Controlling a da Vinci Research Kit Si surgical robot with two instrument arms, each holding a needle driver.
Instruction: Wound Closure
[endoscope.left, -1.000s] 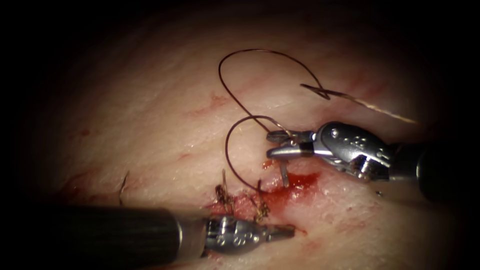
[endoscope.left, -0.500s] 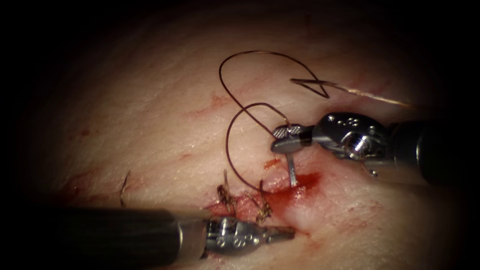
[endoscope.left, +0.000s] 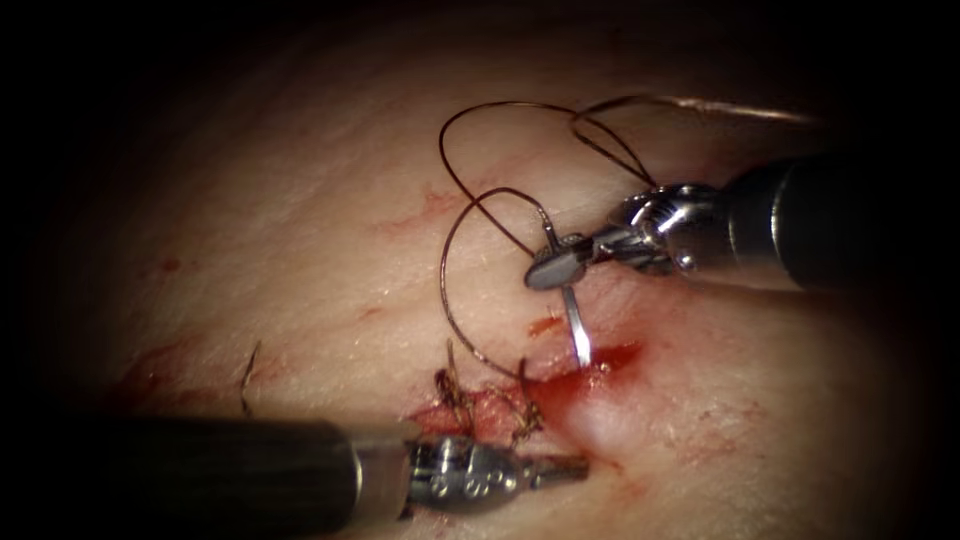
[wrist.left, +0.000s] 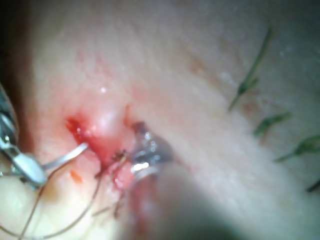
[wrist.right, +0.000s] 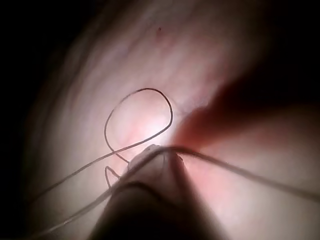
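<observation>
You've got two tools, one needle (endoscope.left: 574, 325) and one thread (endoscope.left: 470, 290): your right tool (endoscope.left: 556, 265) is clamped on the needle's upper end, its tip in the red fluid (endoscope.left: 590, 375) at the cut (endoscope.left: 500, 405) in the tissue (endoscope.left: 300, 250). Your left tool (endoscope.left: 560, 468) lies closed and empty below the cut. Since the earlier frame your right tool rolled and rose, tilting the needle's upper end slightly left; the left wrist view shows the needle (wrist.left: 65, 157) entering the wound edge.

Glossy metal needle (endoscope.left: 575, 322), wet tissue (endoscope.left: 300, 250)
</observation>
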